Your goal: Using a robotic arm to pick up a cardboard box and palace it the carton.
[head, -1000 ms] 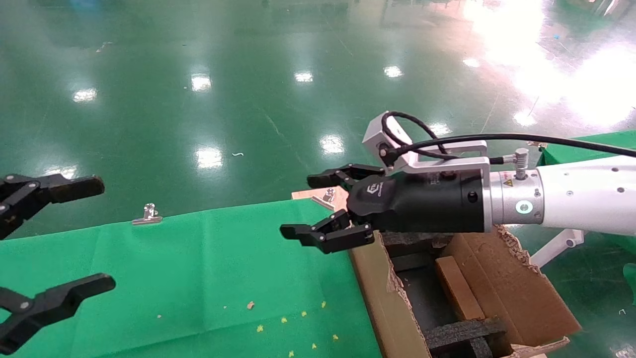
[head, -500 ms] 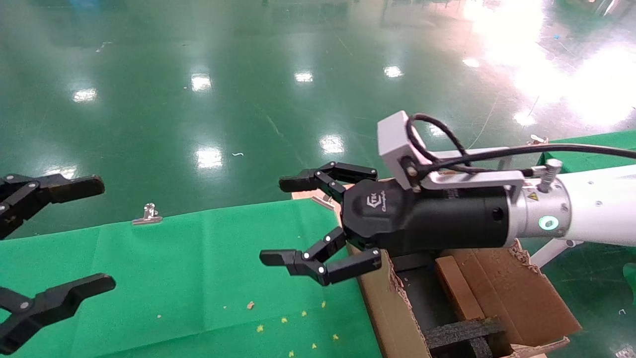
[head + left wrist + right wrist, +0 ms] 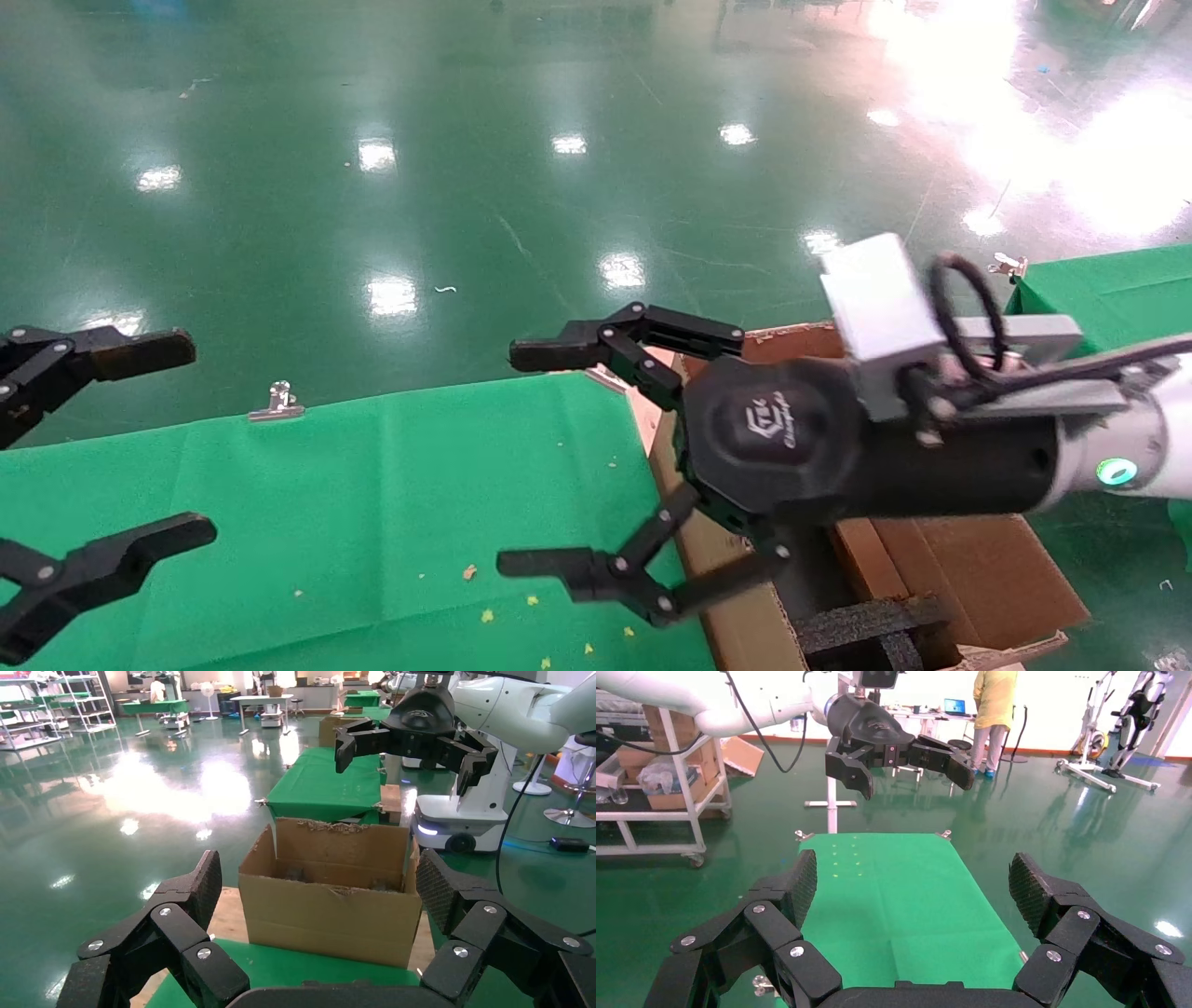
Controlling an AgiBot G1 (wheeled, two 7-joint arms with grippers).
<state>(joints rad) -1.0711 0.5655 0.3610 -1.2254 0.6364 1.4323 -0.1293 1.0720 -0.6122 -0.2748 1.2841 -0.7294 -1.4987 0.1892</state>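
My right gripper, on the white arm with the teal ring, is open and empty. It hovers over the green table's right end and the carton's near wall. The carton stands at the table's right end, with black foam blocks inside. A small brown cardboard box lies inside it, partly hidden by the gripper. My left gripper is open and empty at the far left. The left wrist view shows the carton beyond the left gripper. The right wrist view shows only bare green cloth under the right gripper.
Metal clips hold the green cloth at the table's far edge. Small yellow marks dot the cloth. A second green table stands at the far right. Glossy green floor lies beyond.
My right gripper has drawn back toward me and to the right, above the carton's edge, and its fingers have spread wider. The left gripper has not moved.
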